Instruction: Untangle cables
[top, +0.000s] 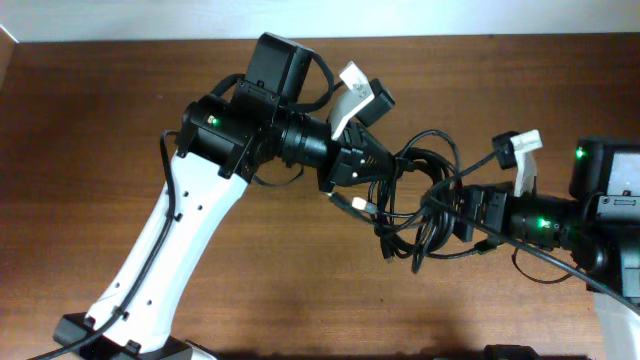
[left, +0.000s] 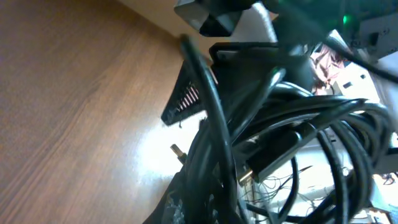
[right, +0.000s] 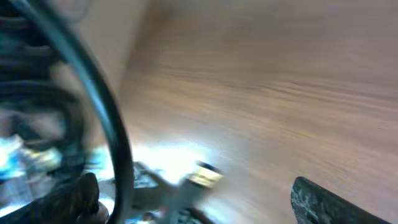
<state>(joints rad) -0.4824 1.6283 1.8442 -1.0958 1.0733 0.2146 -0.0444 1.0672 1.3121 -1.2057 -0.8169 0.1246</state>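
Two arms meet at the middle-right of the overhead frame, where the cables hang as one knotted bundle of loops, lifted high above the table, with a shadow beneath them. The left gripper, reaching in from the left of the frame, is clamped on the upper left part of the bundle. Its wrist view is filled by crowded black loops. The right gripper comes in from the right edge with its jaws spread wide and holds nothing. In its own view one strand crosses the left of the frame and a gold-tipped plug lies low in the centre, both blurred. The step in hand looks like picking a second hold while the left arm anchors the tangle. The next move likely calls for closing on one strand or plug end, not several loops, and then drawing it away from the left grip.
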